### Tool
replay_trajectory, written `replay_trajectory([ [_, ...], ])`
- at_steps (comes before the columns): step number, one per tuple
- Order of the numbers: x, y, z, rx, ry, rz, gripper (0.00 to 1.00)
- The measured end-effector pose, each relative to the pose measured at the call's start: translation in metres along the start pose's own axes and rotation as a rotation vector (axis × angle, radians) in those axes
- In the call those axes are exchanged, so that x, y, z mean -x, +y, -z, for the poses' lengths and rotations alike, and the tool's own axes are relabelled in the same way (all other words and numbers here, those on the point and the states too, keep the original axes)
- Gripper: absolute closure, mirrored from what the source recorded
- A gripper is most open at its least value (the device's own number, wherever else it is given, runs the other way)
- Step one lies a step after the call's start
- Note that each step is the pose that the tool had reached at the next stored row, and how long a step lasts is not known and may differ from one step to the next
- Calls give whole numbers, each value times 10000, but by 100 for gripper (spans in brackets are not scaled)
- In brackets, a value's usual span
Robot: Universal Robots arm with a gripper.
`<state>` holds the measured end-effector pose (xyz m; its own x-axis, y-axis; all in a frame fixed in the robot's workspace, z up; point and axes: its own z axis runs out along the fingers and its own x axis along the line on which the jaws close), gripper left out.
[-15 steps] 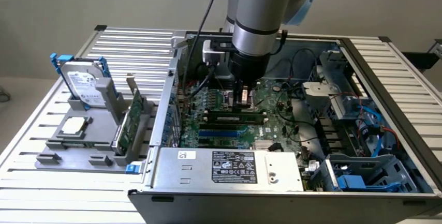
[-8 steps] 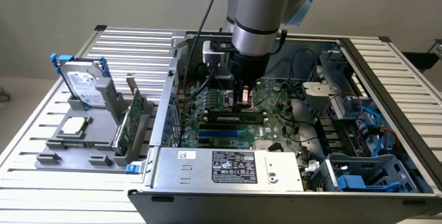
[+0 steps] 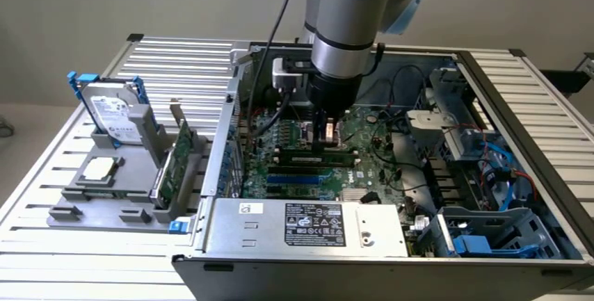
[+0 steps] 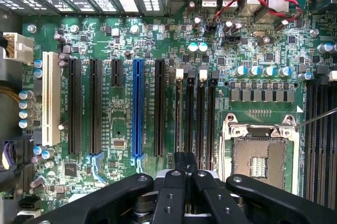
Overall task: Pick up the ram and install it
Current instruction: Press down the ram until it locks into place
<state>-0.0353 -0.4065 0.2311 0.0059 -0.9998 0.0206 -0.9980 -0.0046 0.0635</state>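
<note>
The ram point(image 3: 316, 154) is a narrow green stick with dark chips. It stands on edge along the memory slots of the motherboard point(image 3: 371, 169) inside the open computer case. My gripper point(image 3: 325, 141) hangs straight down over the middle of the stick, its tips at the stick's top edge. I cannot tell if they touch it. In the wrist view the black fingers point(image 4: 174, 192) are pressed together, so the gripper point(image 4: 184, 162) is shut with nothing between them, over the middle of the long black memory slots point(image 4: 195, 113).
A grey holder point(image 3: 102, 197) on the exterior view's left carries a hard drive point(image 3: 113, 117) and a wider green expansion card point(image 3: 177, 165). The power supply point(image 3: 307, 224) walls the case's near side. Drive bays with blue cables point(image 3: 492, 169) fill its right. The CPU socket point(image 4: 260, 153) lies beside the slots.
</note>
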Motion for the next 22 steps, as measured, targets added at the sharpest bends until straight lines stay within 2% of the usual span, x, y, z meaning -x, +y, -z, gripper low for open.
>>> replay_trajectory([
  [17,4,-4,-71,1,2,0,89],
  [20,7,-3,-46,-5,-22,0,89],
  [22,3,1,17,22,0,0,89],
])
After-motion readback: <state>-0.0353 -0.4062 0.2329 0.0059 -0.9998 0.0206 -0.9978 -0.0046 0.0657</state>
